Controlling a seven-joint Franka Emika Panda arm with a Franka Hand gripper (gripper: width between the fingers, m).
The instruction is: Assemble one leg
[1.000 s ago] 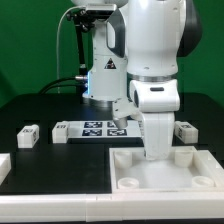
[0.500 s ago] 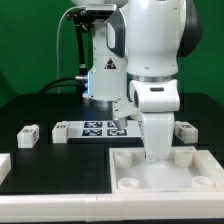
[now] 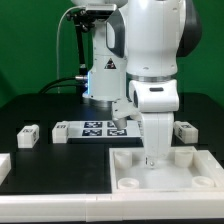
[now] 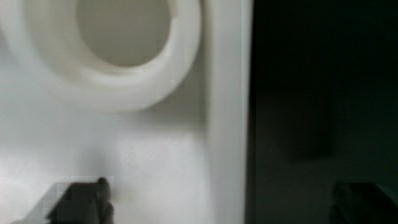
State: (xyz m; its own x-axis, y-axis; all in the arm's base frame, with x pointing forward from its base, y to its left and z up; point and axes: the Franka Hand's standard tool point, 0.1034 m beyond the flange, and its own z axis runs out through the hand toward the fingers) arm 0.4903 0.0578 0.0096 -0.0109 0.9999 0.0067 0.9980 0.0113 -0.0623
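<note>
The large white tray-like part (image 3: 165, 170) lies at the front of the table. My gripper (image 3: 152, 163) hangs straight down over its far side, its near finger showing below the hand. In the wrist view my gripper (image 4: 222, 205) is open, with the two dark fingers (image 4: 80, 200) wide apart. They straddle the tray's edge (image 4: 222, 120), one over the white tray and one over the black table. A round socket (image 4: 107, 40) of the tray shows at the upper left of the close view. One leg (image 3: 27, 135) lies at the exterior view's left. Another leg (image 3: 184, 130) lies at the right, behind the tray.
The marker board (image 3: 92, 129) lies behind the tray near the robot base (image 3: 105, 75). Another white part (image 3: 3, 166) shows at the exterior view's left edge. The table (image 3: 60, 165) is black.
The hand has opened its gripper. Nothing else has moved.
</note>
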